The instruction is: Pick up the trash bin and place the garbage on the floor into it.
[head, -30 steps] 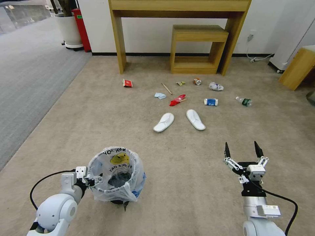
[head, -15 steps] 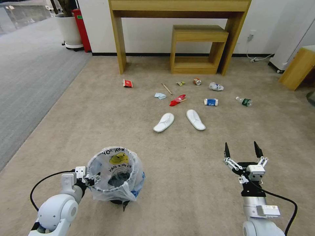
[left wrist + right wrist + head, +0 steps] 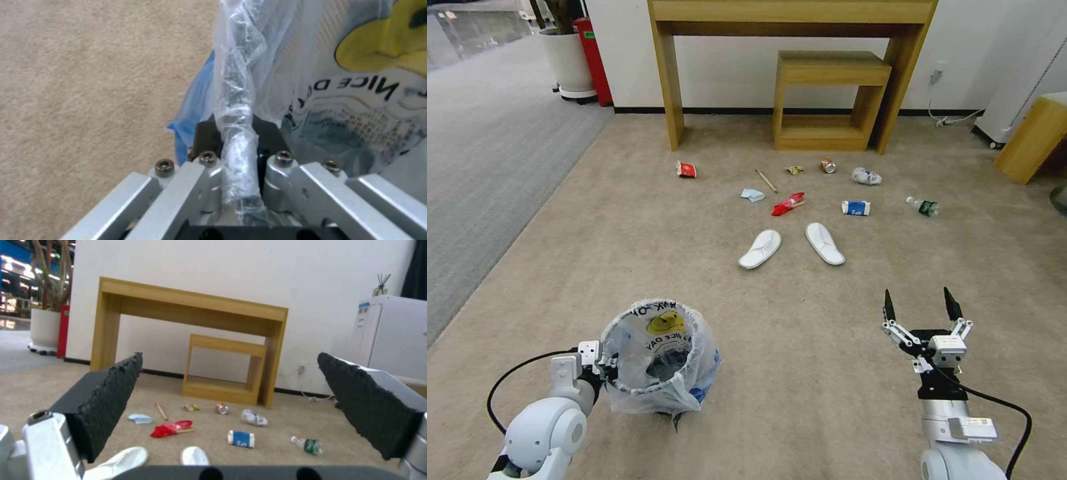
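Plastic rim (image 3: 236,140) (wrist view) clamped.

The floor (image 3: 627,233) carries scattered garbage (image 3: 790,202) and two white slippers (image 3: 760,249).

Right gripper (image 3: 231,406): pads wide apart, nothing between them.
Floor (image 3: 285,426): beige carpet.
Garbage: slippers (image 3: 120,460), red wrapper (image 3: 171,428), cup (image 3: 241,439), bottle (image 3: 309,445), can (image 3: 221,408).
Behind: desk (image 3: 191,308), stool (image 3: 227,368).
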You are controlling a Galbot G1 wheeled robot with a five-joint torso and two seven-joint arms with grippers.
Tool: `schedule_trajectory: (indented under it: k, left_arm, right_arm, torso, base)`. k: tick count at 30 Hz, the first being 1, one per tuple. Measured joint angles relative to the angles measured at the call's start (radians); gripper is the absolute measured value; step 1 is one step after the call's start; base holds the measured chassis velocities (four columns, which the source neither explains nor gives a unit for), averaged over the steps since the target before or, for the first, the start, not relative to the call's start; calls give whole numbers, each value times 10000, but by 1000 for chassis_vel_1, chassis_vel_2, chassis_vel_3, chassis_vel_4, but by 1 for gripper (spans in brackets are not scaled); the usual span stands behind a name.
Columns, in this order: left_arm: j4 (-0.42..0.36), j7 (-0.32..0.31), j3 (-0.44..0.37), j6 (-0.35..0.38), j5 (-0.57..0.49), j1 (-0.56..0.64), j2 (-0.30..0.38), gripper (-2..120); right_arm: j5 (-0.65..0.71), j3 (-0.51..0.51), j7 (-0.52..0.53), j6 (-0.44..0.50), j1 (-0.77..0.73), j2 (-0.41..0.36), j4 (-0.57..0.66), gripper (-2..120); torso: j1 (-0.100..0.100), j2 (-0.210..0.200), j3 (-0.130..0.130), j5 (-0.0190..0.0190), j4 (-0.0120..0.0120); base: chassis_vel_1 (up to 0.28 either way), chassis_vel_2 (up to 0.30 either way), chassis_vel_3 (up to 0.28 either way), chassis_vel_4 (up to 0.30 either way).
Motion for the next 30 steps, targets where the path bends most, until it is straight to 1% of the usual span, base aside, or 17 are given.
schedule_trajectory:
  k: [4,9,13,15,17,18,19,21,22,25,26,29,30]
  left_arm:
    - [-35,-4,-36,3,-41,37,29,5]
    - [-157,-116,-152,24,-236,82,35,5]
    - [-374,-360,-350,71,-699,76,-45,1]
    - [-682,-712,-584,76,-1361,49,-134,1]
    - [-697,-724,-594,76,-1391,49,-137,1]
    - [-956,-886,-734,81,-1801,48,-187,1]
    - [-956,-886,-734,81,-1801,48,-187,1]
    - [-1553,-1157,-977,77,-2584,70,-307,1]
    - [-1553,-1157,-977,77,-2584,70,-307,1]
    - [-2218,-1539,-1219,65,-3343,107,-490,1]
    - [-2218,-1539,-1219,65,-3343,107,-490,1]
    - [-2689,-1927,-1405,59,-3999,99,-658,1]
    - [-2891,-2141,-1495,49,-4253,93,-726,1]
  right_arm:
    - [10,-3,3,3,13,-14,-7,100]
    - [25,-9,5,6,37,-29,-21,100]
    - [33,-15,27,5,60,-48,-26,100]
    - [35,-15,87,-6,78,-65,-56,100]
    - [35,-15,87,-6,78,-65,-56,100]
    - [35,-20,131,-21,97,-77,-96,100]
    - [35,-20,131,-21,97,-77,-96,100]
    - [36,-29,148,-25,142,-81,-171,100]
    - [36,-29,148,-25,142,-81,-171,100]
    - [32,-44,152,-24,164,-70,-223,100]
    - [32,-44,152,-24,164,-70,-223,100]
    - [27,-47,152,12,165,-58,-285,100]
    - [27,-45,152,61,160,-58,-320,100]
  torso:
    - [0,0,0,0,-3]
    - [0,0,1,4,0]
    - [0,-1,1,3,1]
    - [1,-1,1,6,1]
    - [1,-1,1,6,1]
    - [0,-1,1,9,2]
    - [0,-1,1,9,2]
    - [0,-1,1,7,1]
    - [0,-1,1,7,1]
    - [1,0,1,7,2]
    - [1,0,1,7,2]
    - [0,-1,0,7,1]
    - [0,-1,0,6,0]
  base:
    - [0,0,0,0]
    - [0,0,0,0]
    - [0,0,0,0]
    - [0,0,0,0]
    - [0,0,0,0]
    - [0,0,0,0]
    - [0,0,0,0]
    - [0,0,0,0]
    - [0,0,0,0]
    - [0,0,0,0]
    - [0,0,0,0]
    - [0,0,0,0]
    - [0,0,0,0]
